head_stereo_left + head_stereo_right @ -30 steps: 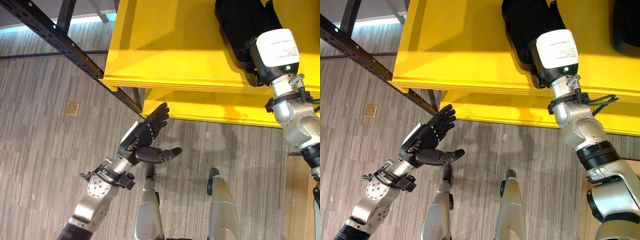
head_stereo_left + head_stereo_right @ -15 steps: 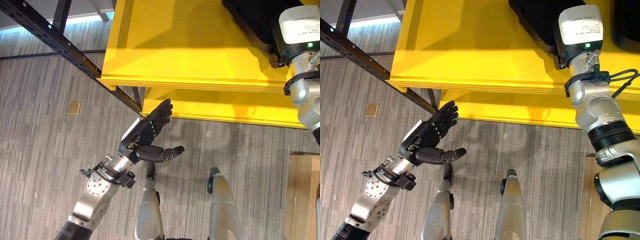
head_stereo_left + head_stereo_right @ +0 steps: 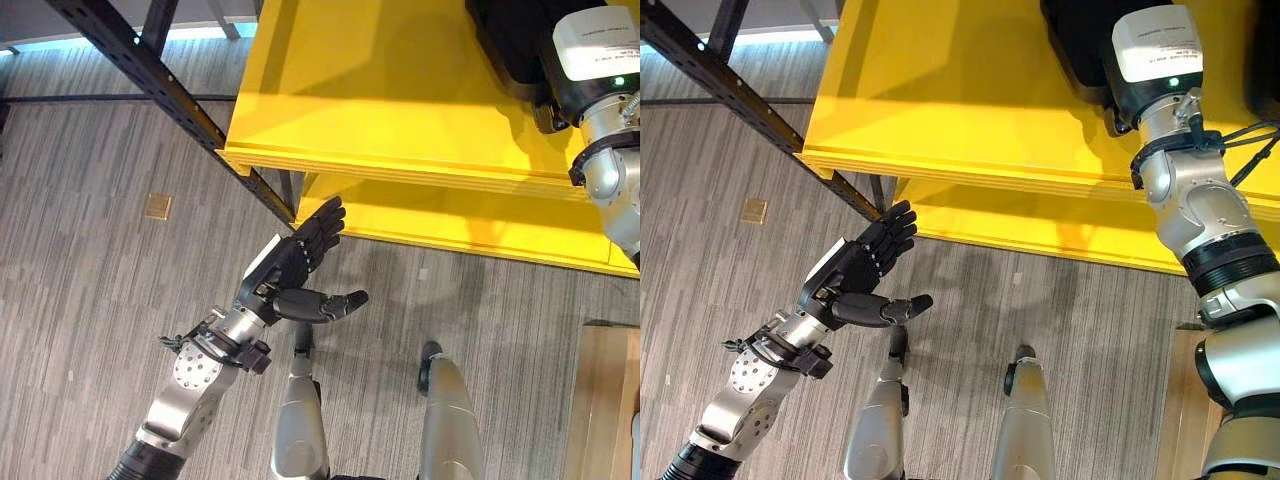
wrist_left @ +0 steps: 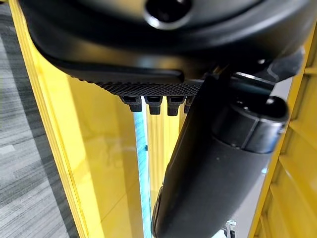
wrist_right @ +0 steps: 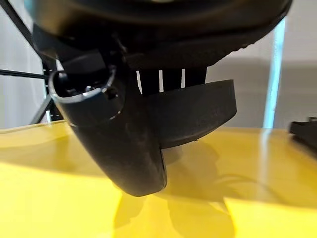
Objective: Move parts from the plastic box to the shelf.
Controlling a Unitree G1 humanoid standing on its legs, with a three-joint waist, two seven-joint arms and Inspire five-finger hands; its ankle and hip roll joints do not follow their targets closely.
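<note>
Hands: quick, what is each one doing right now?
Left hand: open, holding nothing, over the floor.
Right hand: shut on a black part above the yellow shelf.

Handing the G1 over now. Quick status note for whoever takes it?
Left hand: open, fingers straight, holding nothing, over the grey carpet floor in front of the yellow shelf.
Right hand: up at the shelf's upper board, its fingers curled on a flat black plastic part held just above the board.
Done: this part has reached the shelf.
Left: set it down, let go, and fetch any parts still in the box.
</note>
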